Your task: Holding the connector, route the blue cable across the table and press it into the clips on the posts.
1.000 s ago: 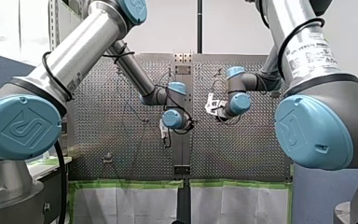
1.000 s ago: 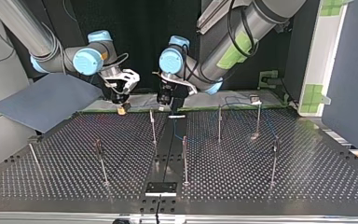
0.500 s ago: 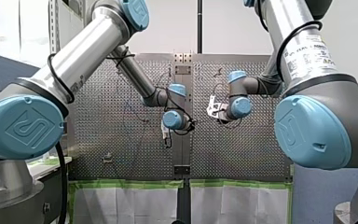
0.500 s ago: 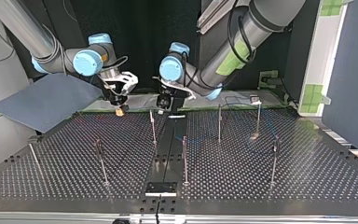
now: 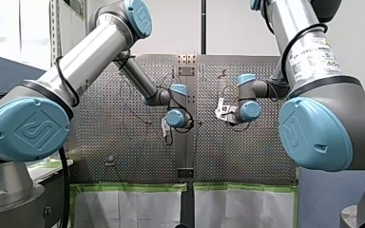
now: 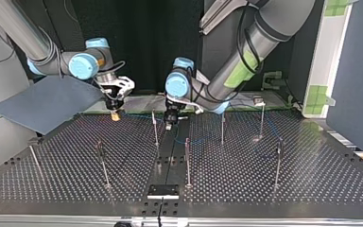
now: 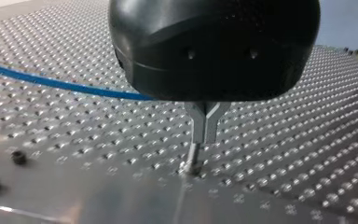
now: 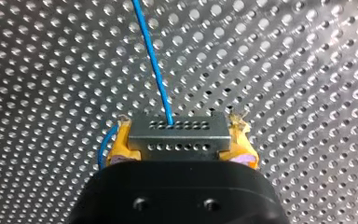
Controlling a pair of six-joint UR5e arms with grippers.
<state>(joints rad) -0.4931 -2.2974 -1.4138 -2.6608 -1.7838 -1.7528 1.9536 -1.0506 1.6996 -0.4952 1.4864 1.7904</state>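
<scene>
In the right wrist view my right gripper [image 8: 181, 150] has its yellow pads shut on a grey metal connector [image 8: 177, 135]. The blue cable [image 8: 152, 60] leaves the connector and runs ahead over the perforated plate. In the top view my right gripper [image 6: 116, 112] hangs just above the table's far left part. The blue cable [image 6: 141, 115] stretches from there toward my left gripper [image 6: 170, 124], which is low beside a thin post [image 6: 155, 127]. In the left wrist view my left gripper [image 7: 195, 161] is shut, with its tips at the table. The blue cable [image 7: 51, 82] passes behind it.
Several thin posts stand on the perforated table [image 6: 312, 170], among them one [image 6: 222, 124] and another [image 6: 187, 161] near the middle. A black plate [image 6: 163, 191] lies at the near edge. A grey-blue sheet [image 6: 42, 101] lies at the top view's left.
My left gripper has come down toward the table and nearer the post. My right gripper has shifted slightly to the top view's left with the connector, drawing the cable out.
</scene>
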